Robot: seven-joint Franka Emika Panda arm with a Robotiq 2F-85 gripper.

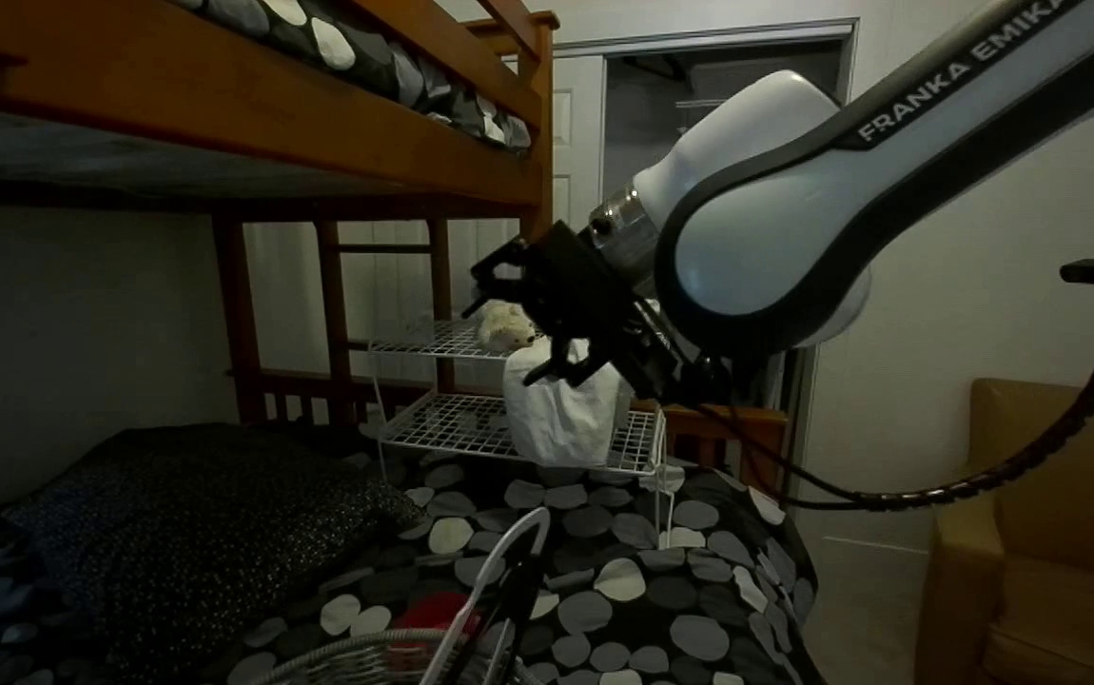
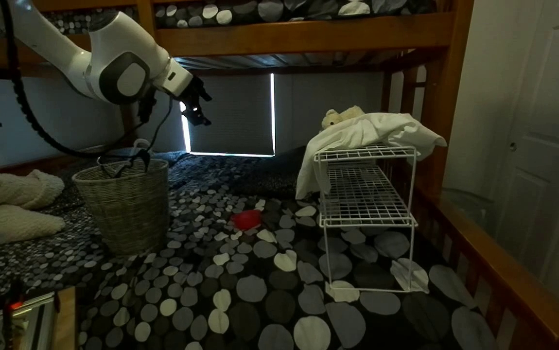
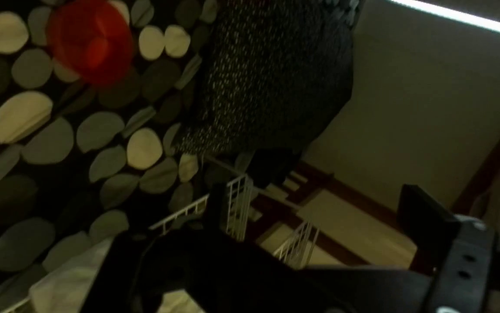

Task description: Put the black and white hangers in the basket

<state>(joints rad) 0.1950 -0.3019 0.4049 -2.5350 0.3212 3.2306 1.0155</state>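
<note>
White hanger and black hanger jut from the basket below the spread, empty jaws. They probably won't fit flat.

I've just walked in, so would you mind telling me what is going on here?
A Franka robot arm has the job of putting a white hanger and a black hanger into a wicker basket, which stands on the lower bunk. At this moment both hangers are in the basket, poking up above its rim. The gripper hangs open in the air, away from the basket and holding nothing, so the job looks done.
</note>
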